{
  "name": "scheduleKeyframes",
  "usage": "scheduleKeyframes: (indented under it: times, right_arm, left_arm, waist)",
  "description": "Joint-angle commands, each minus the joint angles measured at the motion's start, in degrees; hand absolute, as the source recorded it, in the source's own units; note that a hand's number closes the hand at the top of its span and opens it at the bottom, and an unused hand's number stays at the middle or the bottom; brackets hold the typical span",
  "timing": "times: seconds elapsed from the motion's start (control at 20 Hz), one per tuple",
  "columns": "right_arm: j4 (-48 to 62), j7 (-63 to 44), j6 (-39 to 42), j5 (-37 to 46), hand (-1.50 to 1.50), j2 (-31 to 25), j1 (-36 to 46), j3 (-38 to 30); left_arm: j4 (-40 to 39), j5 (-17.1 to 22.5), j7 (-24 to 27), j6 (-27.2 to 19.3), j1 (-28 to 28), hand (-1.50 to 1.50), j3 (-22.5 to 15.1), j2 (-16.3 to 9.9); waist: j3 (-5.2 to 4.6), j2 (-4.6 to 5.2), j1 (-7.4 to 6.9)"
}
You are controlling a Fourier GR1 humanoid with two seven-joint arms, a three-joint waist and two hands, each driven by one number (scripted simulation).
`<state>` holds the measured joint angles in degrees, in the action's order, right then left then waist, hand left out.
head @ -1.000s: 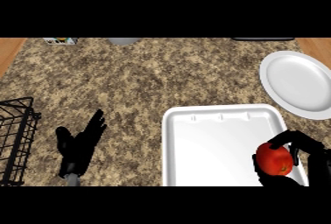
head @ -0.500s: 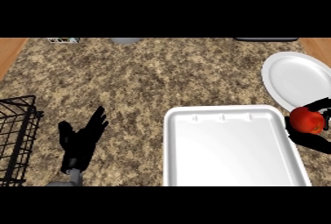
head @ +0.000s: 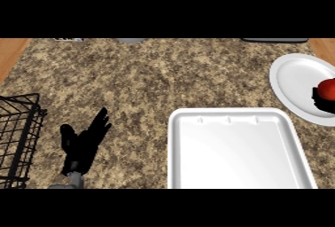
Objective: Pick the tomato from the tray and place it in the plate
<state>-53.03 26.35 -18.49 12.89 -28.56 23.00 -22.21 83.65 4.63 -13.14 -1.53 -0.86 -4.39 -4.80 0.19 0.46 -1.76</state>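
The red tomato (head: 327, 89) shows at the view's right edge, over the right part of the white round plate (head: 293, 83). Only a black piece of my right hand (head: 321, 103) is in view, just under the tomato and curled against it; the rest is cut off by the edge. The white rectangular tray (head: 235, 153) lies below and to the left of the plate with nothing on it. My left hand (head: 82, 142) rests open on the counter at the lower left, fingers pointing up, far from the tray and the plate.
A black wire basket (head: 16, 138) stands at the left edge. Wooden strips (head: 10, 52) border the speckled stone counter (head: 163, 80) on both sides. A grey object (head: 131, 40) and a dark one (head: 274, 40) sit along the far edge.
My right hand has carried the tomato from the tray's right side up and to the right, over the plate. The left hand has hardly moved.
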Motion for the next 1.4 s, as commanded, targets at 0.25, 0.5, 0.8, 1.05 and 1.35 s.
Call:
scheduleKeyframes:
  times: [0.25,0.5,0.8,1.05,1.35]
  right_arm:
    - [28.2,13.1,-1.8,0.4,1.50,-6.1,15.5,-5.1]
    - [35.7,-0.5,2.6,10.4,-1.50,-12.7,16.0,3.3]
    - [40.0,5.4,9.0,9.3,-1.50,-10.4,19.0,2.8]
    - [40.3,13.2,12.7,2.7,-1.50,-8.5,19.6,-3.4]
    - [42.9,15.1,20.1,-4.1,-1.50,-12.7,19.7,-10.4]
  left_arm:
    - [-2.8,-0.7,0.5,0.8,1.9,0.00,-0.3,0.2]
    - [-1.0,-0.9,-0.4,0.8,3.4,0.00,-1.9,1.4]
    - [-0.3,0.3,-1.1,1.6,3.7,0.00,-1.0,0.7]
    - [-0.8,-0.6,0.9,0.4,1.1,0.00,-1.0,1.3]
    - [-2.3,0.0,0.2,1.6,2.4,0.00,0.1,0.0]
  waist:
    - [0.11,0.96,-1.73]
    - [0.07,1.73,-3.52]
    - [0.38,1.76,-3.77]
    - [0.42,1.44,-2.82]
    - [0.36,1.54,-1.82]
